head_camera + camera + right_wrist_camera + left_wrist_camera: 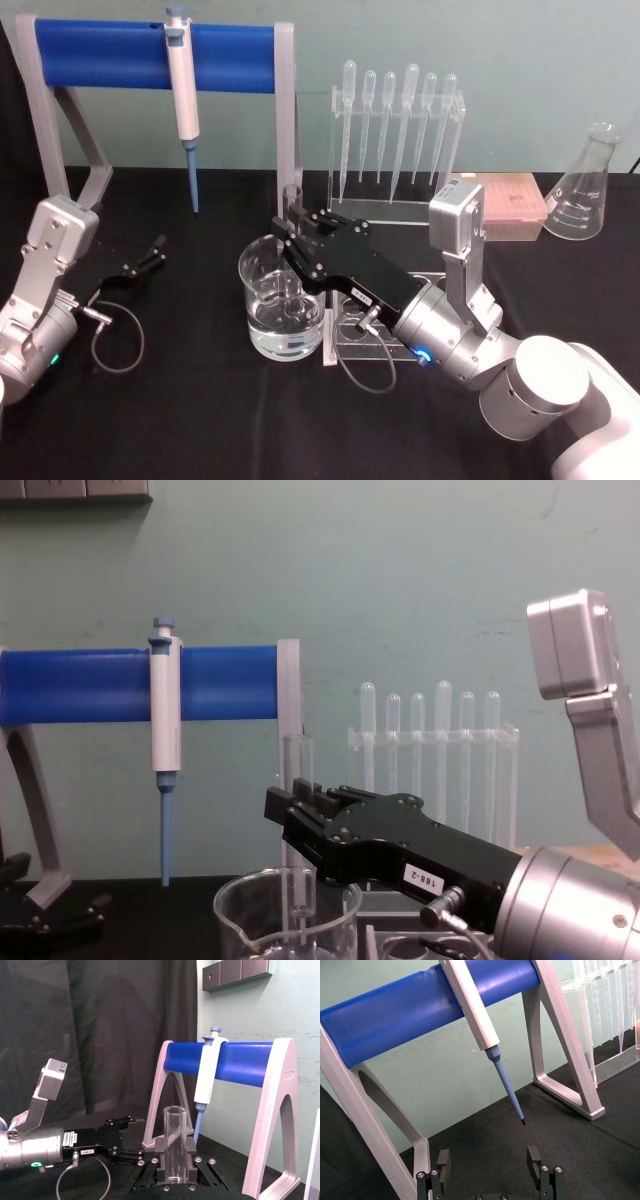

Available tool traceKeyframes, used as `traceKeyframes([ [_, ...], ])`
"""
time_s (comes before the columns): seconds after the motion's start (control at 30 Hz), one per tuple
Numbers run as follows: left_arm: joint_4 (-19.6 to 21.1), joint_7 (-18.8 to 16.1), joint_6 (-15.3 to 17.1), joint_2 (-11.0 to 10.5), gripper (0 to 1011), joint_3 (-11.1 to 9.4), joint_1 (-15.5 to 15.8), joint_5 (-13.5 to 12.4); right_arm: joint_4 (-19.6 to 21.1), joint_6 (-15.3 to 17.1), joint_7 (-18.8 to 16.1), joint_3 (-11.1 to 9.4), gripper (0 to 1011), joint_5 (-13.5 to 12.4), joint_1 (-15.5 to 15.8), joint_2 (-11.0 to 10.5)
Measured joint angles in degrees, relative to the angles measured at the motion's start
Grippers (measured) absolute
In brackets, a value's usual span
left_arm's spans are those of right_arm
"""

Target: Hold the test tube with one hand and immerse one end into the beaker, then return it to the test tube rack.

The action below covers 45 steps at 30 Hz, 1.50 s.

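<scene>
clear glossy glass test tube (175, 1132), clear smooth glass beaker (257, 300), matt blk right pincer (294, 230), matt blk table cloth (200, 400)

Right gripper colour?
Chest view: black right gripper, shut on test tube over beaker; left gripper parked leftward.

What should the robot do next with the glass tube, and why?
Probably lower it straight down a little. The right end effector holds the test tube upright, its lower end inside the beaker, but I cannot tell whether it reaches the water.
</scene>
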State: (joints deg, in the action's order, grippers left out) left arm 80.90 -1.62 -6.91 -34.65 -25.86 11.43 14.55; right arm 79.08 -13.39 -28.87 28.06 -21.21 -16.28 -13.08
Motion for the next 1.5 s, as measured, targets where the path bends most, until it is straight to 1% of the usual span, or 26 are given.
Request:
traceKeyframes([
  [1.5, 0.0, 0.0, 0.0, 0.0, 1000, 0.0, 0.0, 0.0, 0.0, 0.0, 0.0, 0.0, 226, 0.0, 0.0, 0.0],
])
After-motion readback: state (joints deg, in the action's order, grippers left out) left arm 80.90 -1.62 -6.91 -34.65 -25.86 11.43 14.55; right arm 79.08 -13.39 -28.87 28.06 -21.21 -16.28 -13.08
